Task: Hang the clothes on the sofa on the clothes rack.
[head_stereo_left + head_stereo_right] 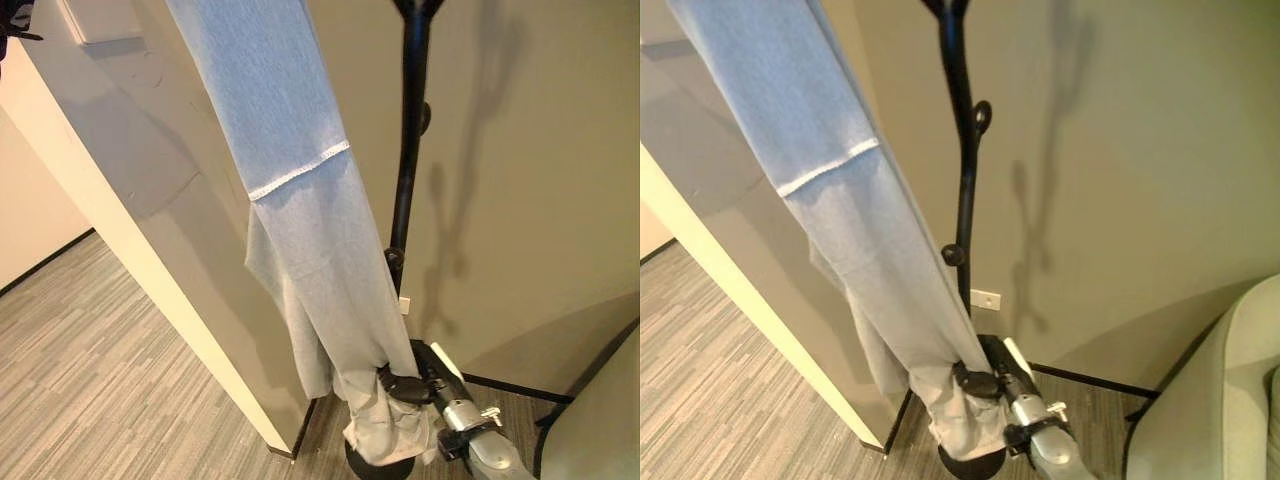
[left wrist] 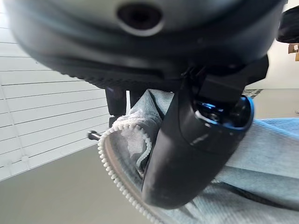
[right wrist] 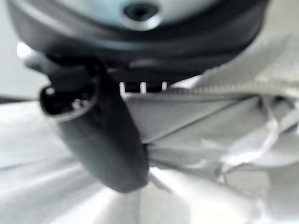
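Right robot hand (image 1: pixel 405 385) is low in the head views, clamped on the bottom end of the garment (image 1: pixel 300 200): dark fingers wrapped round bunched fabric, loose cloth spilling out below the grip. Right wrist view confirms it, with the thumb (image 3: pixel 100 140) pressed across pale folded cloth and a zipper edge running past it.

Left robot hand (image 2: pixel 196 140) shows in the left wrist view, thumb curled over light blue-grey cloth with a white zipper (image 2: pixel 117 163) looping beside it, so it is closed on the garment too.

Garment is a long light blue-grey piece stretched diagonally from the top of the head views down to the right robot hand. A white stitched seam (image 1: pixel 298 171) crosses it about a third of the way down. It hangs in front of a beige wall corner (image 1: pixel 150 250) and just beside the clothes rack.

Clothes rack (image 1: pixel 408 150) is a black upright pole with round knobs, standing against the wall. Its base sits on the floor directly behind the gripped cloth end. Cannot tell whether the cloth touches the pole.

Sofa (image 1: pixel 1230 400) edge is at lower right, pale green-grey. Floor (image 1: pixel 90 380) is grey striped carpet.
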